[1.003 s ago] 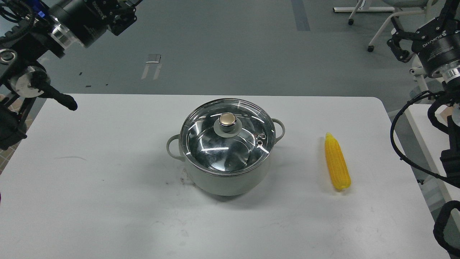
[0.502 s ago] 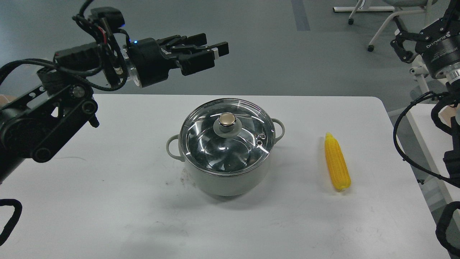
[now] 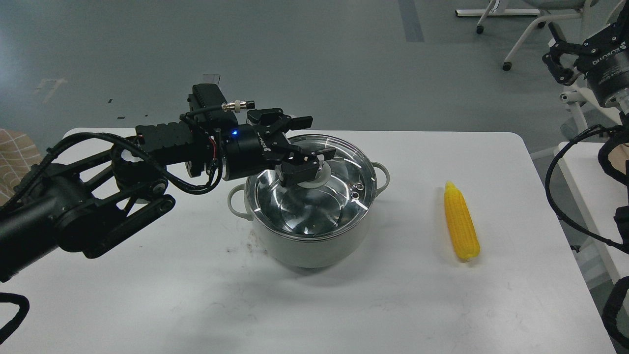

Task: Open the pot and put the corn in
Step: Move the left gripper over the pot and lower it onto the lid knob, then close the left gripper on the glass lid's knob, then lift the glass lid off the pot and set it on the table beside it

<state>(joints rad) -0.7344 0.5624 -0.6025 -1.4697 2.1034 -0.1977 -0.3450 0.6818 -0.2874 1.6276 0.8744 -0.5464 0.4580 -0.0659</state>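
The pale grey-green pot (image 3: 314, 243) stands mid-table with its glass lid (image 3: 328, 199) on. My left gripper (image 3: 308, 146) is open over the lid. Its near finger (image 3: 300, 170) covers most of the knob, and only the knob's pale base (image 3: 318, 181) shows. Whether the fingers touch the knob cannot be told. The far finger (image 3: 294, 121) sits above the lid's back rim. The yellow corn (image 3: 461, 222) lies on the table to the right of the pot, tip pointing away. My right gripper (image 3: 582, 42) is open and empty, raised beyond the table's right edge.
The white table (image 3: 147, 295) has bare surface left and in front of the pot. A second white surface (image 3: 587, 182) stands off the right edge behind my right arm's cables. White chair legs (image 3: 521, 29) are on the floor at the back right.
My left arm swung in from the upper left and came down onto the lid; its open gripper now sits at the knob. The right gripper drifted slightly right. Pot and corn have not moved.
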